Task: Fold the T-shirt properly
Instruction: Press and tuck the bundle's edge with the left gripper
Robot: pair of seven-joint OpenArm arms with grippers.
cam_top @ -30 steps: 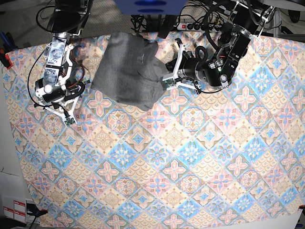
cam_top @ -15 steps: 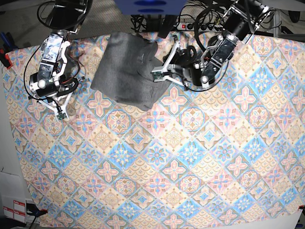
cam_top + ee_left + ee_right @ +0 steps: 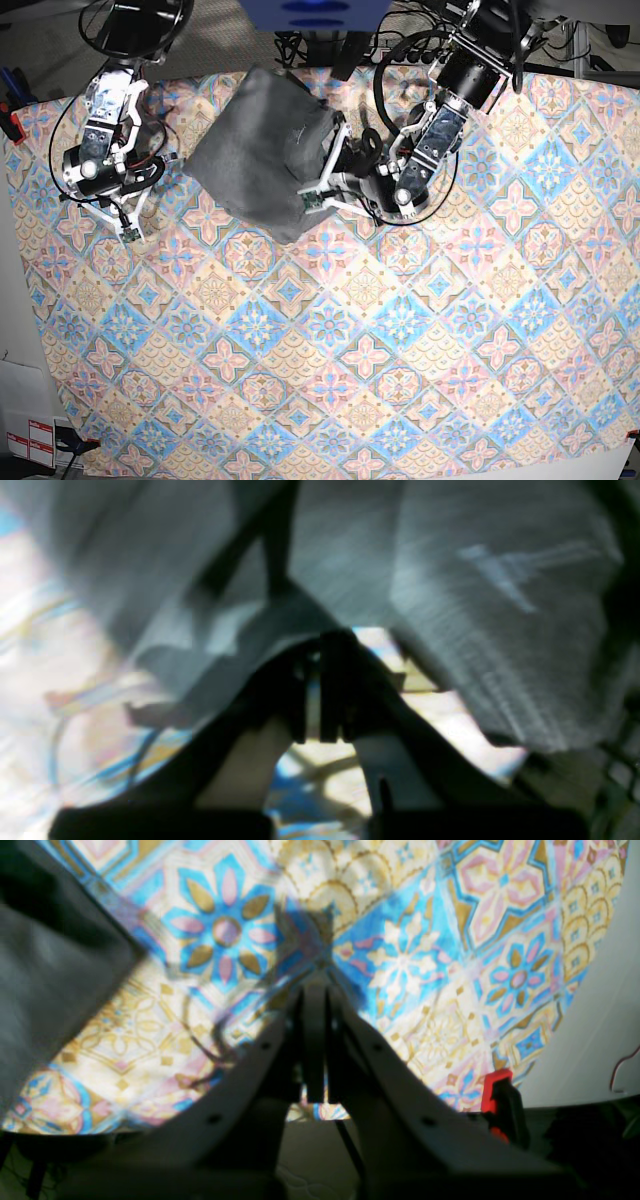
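Observation:
The grey T-shirt (image 3: pixel 255 150) lies bunched at the back of the table on the patterned tablecloth (image 3: pixel 400 350). My left gripper (image 3: pixel 312 200) sits at its lower right edge. In the left wrist view that gripper (image 3: pixel 314 650) is shut, and its tips pinch a raised fold of the T-shirt (image 3: pixel 500 630), with tablecloth showing underneath. My right gripper (image 3: pixel 128 232) hangs left of the shirt, apart from it. In the right wrist view it (image 3: pixel 315 990) is shut on nothing above the tablecloth, and the T-shirt (image 3: pixel 45 990) fills the left edge.
A power strip (image 3: pixel 400 55) and loose cables lie behind the table's back edge. A red clamp (image 3: pixel 500 1100) holds the tablecloth at the table's left edge, also seen as the red clamp (image 3: pixel 10 125). A blue object (image 3: pixel 315 12) overhangs the back centre.
My left arm swung left and down along the shirt's right edge. The shirt's lower corner shifted and its outline bulged. My right arm drew slightly back and left.

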